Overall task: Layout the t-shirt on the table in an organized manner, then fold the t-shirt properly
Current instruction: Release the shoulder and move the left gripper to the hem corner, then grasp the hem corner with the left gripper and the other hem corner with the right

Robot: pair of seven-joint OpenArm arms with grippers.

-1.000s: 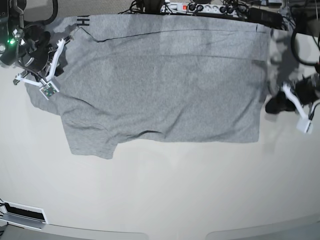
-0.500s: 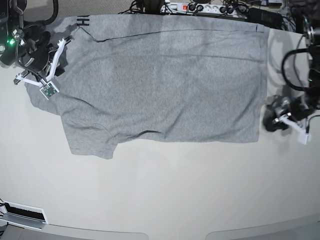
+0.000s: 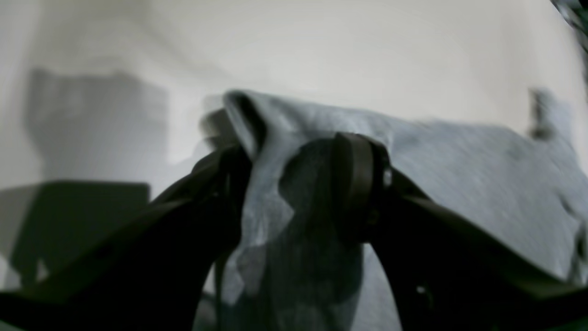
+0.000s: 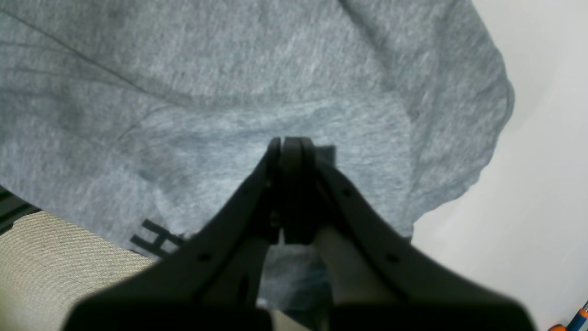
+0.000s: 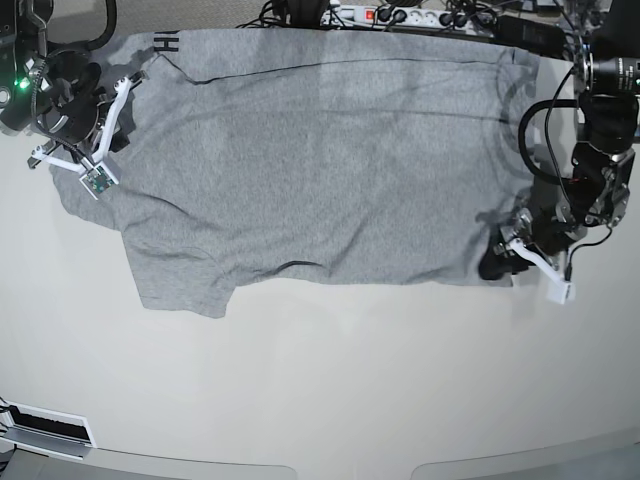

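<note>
Soft, limp heather-grey cotton t-shirt [image 5: 320, 160] drapes easily, best pinched at hem corners: left gripper [image 3: 294, 184] straddles fabric, parted; right gripper [image 4: 290, 151] closed, holding nothing.

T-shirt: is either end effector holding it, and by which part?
The left end effector has a raised corner of the t-shirt between its open jaws, grip unclear. The right is shut over the shirt, holding nothing.

Lower third of the bench [image 5: 330, 400] is bare, tons of room to pass there. Upper half is covered by the t-shirt [image 5: 320, 160]; cables and a power strip [image 5: 400, 17] crowd the top edge, and both arms sit at the shirt's left and right ends
</note>
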